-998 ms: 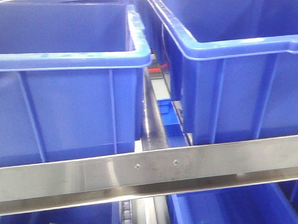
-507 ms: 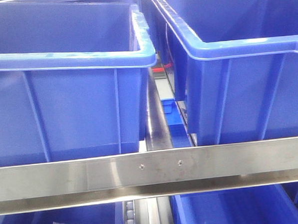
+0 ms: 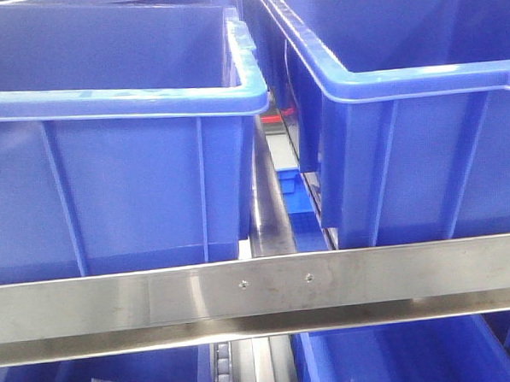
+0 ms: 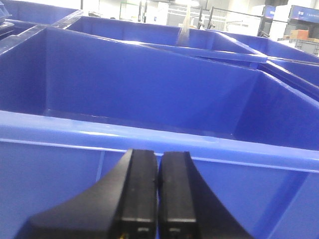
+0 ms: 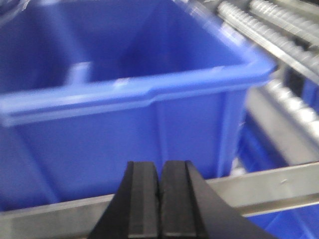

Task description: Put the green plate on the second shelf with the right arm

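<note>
While a brushed steel rail (image 3: 260, 293) runs across the front of the racking, two deep blue bins stand side by side on it, the left bin (image 3: 116, 155) and the right bin (image 3: 405, 123) parted by a narrow gap, with steel rollers (image 5: 279, 30) at the rack's right side and a bright hall behind. Both the left end effector (image 4: 158, 199) and the right end effector (image 5: 160, 204) have their black fingers pressed together on nothing. No view shows the green plate, so its place and look cannot be told.

Glossy blue plastic bins (image 3: 135, 189), brushed steel shelf rail (image 3: 260, 293).
</note>
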Available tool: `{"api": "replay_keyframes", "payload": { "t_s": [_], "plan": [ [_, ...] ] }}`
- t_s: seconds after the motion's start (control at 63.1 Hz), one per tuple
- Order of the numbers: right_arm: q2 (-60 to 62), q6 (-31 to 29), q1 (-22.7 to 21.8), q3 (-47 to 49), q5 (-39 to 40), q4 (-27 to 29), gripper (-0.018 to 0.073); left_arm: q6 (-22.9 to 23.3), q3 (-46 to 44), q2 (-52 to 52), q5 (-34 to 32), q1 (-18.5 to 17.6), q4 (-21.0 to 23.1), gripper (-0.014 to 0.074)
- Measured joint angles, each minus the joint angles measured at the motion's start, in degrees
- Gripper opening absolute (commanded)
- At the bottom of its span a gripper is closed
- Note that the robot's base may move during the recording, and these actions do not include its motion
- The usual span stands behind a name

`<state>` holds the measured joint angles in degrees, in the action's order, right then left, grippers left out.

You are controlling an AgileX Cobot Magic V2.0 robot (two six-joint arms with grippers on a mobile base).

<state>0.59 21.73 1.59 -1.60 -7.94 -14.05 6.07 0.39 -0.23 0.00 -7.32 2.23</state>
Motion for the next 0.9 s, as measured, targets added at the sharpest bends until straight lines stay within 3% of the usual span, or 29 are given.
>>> {"api": "replay_keyframes", "payload": {
  "t_s": [0.111,0.238,0.428,0.681,0.903],
  "plan": [
    [0.0,-16.5,0.0,0.0,-0.3,15.5,0.0052,0.0,0.0,0.0,0.0,0.0,0.0,0.013],
    [0.0,-23.6,0.0,0.0,-0.3,21.6,0.0052,0.0,0.0,0.0,0.0,0.0,0.0,0.013],
    [0.0,-25.2,0.0,0.0,-0.3,22.1,0.0052,0.0,0.0,0.0,0.0,0.0,0.0,0.013],
    [0.0,-25.3,0.0,0.0,0.7,17.7,0.0052,0.0,0.0,0.0,0.0,0.0,0.0,0.013],
    [0.0,-21.4,0.0,0.0,0.7,14.0,0.0052,0.0,0.0,0.0,0.0,0.0,0.0,0.013]
  ]
}}
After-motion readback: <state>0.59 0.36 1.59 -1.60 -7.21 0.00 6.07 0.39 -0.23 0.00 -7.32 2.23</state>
